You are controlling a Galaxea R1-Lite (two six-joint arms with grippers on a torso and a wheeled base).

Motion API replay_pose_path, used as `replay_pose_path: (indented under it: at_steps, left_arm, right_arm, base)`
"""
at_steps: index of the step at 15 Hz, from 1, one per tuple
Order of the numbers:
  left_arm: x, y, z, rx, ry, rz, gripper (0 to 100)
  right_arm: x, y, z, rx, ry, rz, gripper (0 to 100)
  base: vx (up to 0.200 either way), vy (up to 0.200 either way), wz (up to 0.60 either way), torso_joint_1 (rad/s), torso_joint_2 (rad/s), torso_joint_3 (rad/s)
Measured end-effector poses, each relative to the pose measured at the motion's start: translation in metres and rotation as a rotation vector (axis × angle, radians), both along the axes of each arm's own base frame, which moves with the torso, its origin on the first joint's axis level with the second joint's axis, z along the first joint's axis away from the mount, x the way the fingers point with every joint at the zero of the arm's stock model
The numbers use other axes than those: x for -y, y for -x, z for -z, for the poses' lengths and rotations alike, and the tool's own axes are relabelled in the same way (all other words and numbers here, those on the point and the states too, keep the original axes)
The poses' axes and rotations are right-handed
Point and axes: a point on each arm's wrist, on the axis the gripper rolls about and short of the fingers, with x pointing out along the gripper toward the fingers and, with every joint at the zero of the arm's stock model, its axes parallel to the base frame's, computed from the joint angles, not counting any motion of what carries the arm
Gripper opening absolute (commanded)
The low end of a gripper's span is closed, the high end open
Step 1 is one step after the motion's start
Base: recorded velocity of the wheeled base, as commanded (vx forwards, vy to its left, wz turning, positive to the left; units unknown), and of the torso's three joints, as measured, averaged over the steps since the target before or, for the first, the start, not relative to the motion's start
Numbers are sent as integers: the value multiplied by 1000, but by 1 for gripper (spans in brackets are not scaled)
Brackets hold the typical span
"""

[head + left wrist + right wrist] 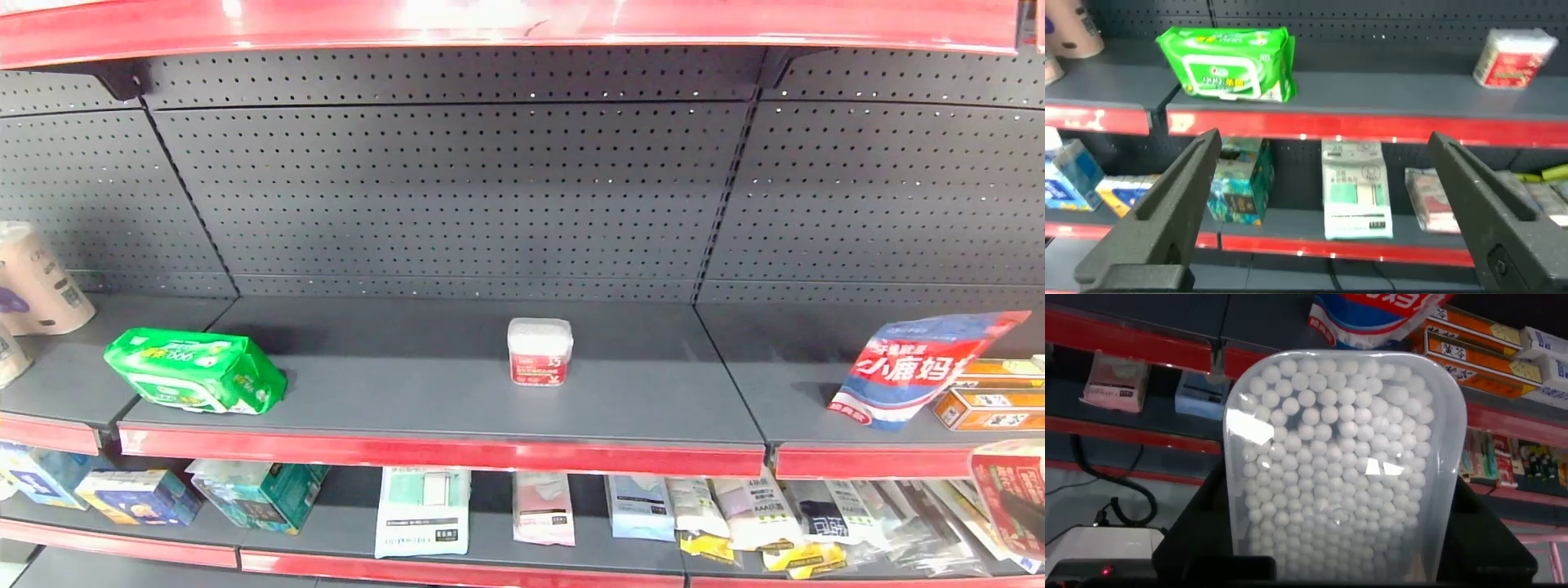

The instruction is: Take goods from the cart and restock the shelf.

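My right gripper (1339, 514) is shut on a clear box of cotton swabs (1343, 449), its dark fingers (1196, 527) on both sides of it; the white swab heads face the wrist camera. The same red-labelled box (1008, 494) shows at the lower right edge of the head view, in front of the lower shelf. A matching swab box (540, 351) stands upright in the middle of the grey shelf (457, 400). My left gripper (1324, 139) is open with nothing between its fingers, in front of the shelf's red edge, below a green wipes pack (1226, 64).
The green wipes pack (196, 369) lies at the shelf's left end, paper rolls (37, 282) beyond it. A red-blue pouch (914, 367) and orange cartons (992, 396) sit on the right section. Packets and boxes (424, 510) fill the shelf below. Bare shelf lies either side of the standing swab box.
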Motion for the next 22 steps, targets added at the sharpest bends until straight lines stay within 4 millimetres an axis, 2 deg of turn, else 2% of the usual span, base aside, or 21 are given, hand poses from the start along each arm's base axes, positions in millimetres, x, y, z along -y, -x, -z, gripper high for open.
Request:
replay_pose_path:
  at_steps: [7,11,17,19,22]
  left_arm:
    - [0,0,0,0,1,0,100]
    - [0,0,0,-1,1,0,100]
    - [0,0,0,0,0,0,100]
    - [0,0,0,0,-2,0,100]
    - [0,0,0,0,1,0,100]
  right_arm:
    - [0,3,4,-7,10,7,0]
    - [0,2,7,-22,9,5,0]
    - [0,-3,8,-37,8,-2,0]
    - [0,-2,9,-43,9,-1,0]
    - [0,-2,9,-41,9,-1,0]
  base:
    - [0,0,0,0,0,0]
    - [0,0,-600,-1,5,2]
    - [0,0,0,0,0,0]
    - [200,0,0,0,2,2]
    - [0,0,0,0,0,0]
